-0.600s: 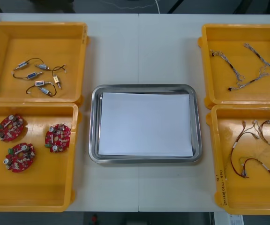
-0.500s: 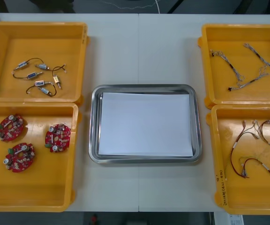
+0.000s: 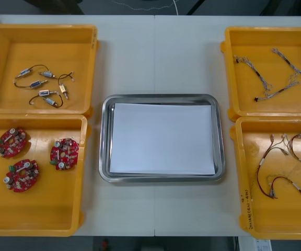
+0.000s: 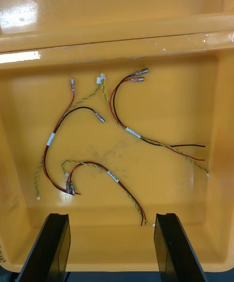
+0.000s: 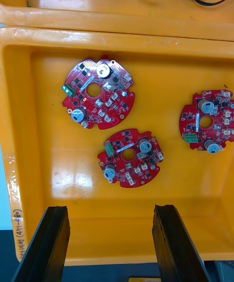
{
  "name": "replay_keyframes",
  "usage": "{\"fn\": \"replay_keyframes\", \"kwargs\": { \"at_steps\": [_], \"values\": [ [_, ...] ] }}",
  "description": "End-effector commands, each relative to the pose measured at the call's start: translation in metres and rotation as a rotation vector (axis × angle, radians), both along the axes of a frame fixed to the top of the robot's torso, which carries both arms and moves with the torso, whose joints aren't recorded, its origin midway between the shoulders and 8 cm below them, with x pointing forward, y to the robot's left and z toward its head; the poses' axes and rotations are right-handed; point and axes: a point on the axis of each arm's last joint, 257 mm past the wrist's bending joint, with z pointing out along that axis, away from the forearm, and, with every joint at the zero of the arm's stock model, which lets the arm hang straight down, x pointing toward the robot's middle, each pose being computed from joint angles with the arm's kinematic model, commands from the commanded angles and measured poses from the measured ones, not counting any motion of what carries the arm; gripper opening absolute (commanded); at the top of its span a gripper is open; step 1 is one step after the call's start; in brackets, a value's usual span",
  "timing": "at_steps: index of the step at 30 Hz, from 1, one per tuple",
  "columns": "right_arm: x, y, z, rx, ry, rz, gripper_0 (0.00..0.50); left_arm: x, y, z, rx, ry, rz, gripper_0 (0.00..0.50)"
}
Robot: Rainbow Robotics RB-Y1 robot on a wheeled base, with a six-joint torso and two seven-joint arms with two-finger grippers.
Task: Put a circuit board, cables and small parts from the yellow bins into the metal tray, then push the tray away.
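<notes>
Circuit boards (image 5: 99, 94) come first, I'd say. The metal tray (image 3: 104, 141) has nothing in it yet but its white sheet (image 3: 163, 138), so you're right at the start and the first pick hasn't happened.

Your left gripper (image 5: 109, 209) hangs over the yellow bin (image 3: 46, 204) left of the tray on the near side. Its fingers (image 5: 53, 243) are spread wide and holding nothing, with three red boards lying flat below. The board nearest the fingers looks like the easy grab: drop straight down, straddle its edge, pinch, then carry it right to the tray.

Your right gripper (image 4: 111, 216) is released and empty too, over the near bin (image 3: 255, 214) right of the tray. That bin holds the red and yellow cables (image 4: 113, 176), loosely crossed over each other, so a second strand could tag along when you lift one.

On the far side, the bin left of the tray holds small metal parts (image 3: 48, 93), and the bin right of it holds twisted blue and white cables (image 3: 277, 92). The tray sits between all four bins, and pushing it away comes last.
</notes>
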Motion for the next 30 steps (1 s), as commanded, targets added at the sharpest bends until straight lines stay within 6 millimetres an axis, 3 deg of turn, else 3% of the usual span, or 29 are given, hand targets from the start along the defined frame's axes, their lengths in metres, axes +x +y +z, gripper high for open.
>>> {"fn": "replay_keyframes", "kwargs": {
  "at_steps": [1, 30],
  "values": [
    [0.0001, 0.0006, 0.0011, -0.003, -0.003, 0.003, 0.500, 0.0000, -0.0002, 0.0004, 0.001, -0.001, -0.001, 0.500],
    [0.0001, 0.0006, 0.0011, -0.003, -0.003, 0.003, 0.500, 0.0000, -0.0002, 0.0004, 0.001, -0.001, -0.001, 0.500]
  ]
}}
